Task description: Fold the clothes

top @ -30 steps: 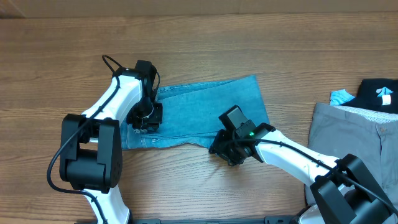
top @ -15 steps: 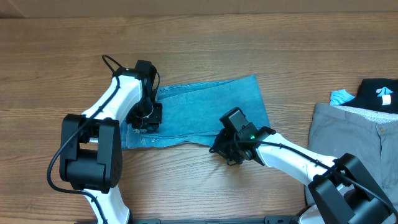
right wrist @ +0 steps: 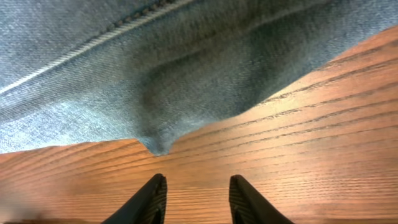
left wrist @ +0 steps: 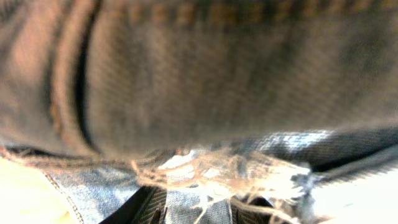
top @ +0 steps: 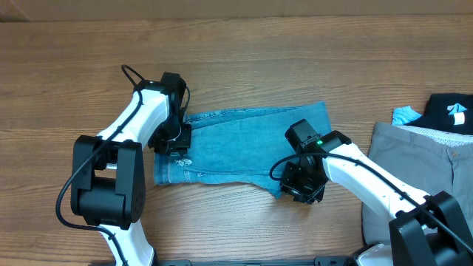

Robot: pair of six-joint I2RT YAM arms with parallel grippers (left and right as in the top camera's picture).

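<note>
Denim jeans (top: 236, 144) lie w/ long axis L-R on worktop (top: 295, 59), frayed hem at left claw (top: 175, 140); its grip blurred, can't tell. Right claw (right wrist: 198, 183) spread, empty.

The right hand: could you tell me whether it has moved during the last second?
Yes, the right hand moved right, toward the grey trousers.

Overhead straight down over table (top: 236, 44), left wrist pressed against jeans (left wrist: 205, 81), right wrist low, sharing the jeans' edge
</note>
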